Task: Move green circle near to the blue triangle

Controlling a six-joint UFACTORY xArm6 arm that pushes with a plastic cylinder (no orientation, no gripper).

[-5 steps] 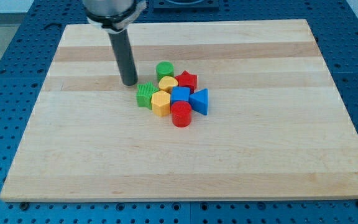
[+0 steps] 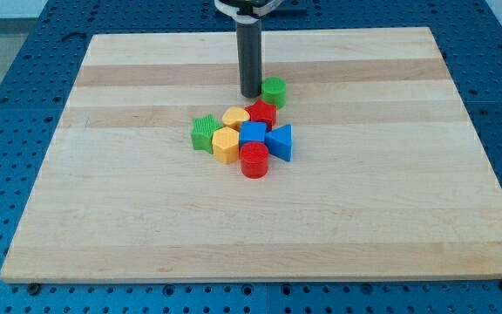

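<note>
Pincer there is none on this arm: it ends in a dark rod that grips nothing, and the rod's tip (image 2: 251, 93) rests on the wooden board (image 2: 103, 218) near the view's top, just left of the green circle (image 2: 274, 91) and touching it or very nearly so; a gap between them cannot be made out. That green circle sits apart from the main cluster, just above the red star (image 2: 262, 112) and close to it. Below lies the cluster, tightly packed: a yellow rounded block (image 2: 235, 118) to the star's left, a green star (image 2: 204, 133) at the cluster's left edge, a yellow hexagon (image 2: 226, 145) beside it, a blue cube (image 2: 253, 133) in the middle, and a red cylinder (image 2: 254, 161) at the view's bottom of the group. The blue triangle (image 2: 281, 142) lies at the cluster's right side, touching the blue cube, below and slightly right of the green circle, with the red star between them. Around the board a blue perforated table (image 2: 7, 87) shows on all sides
</note>
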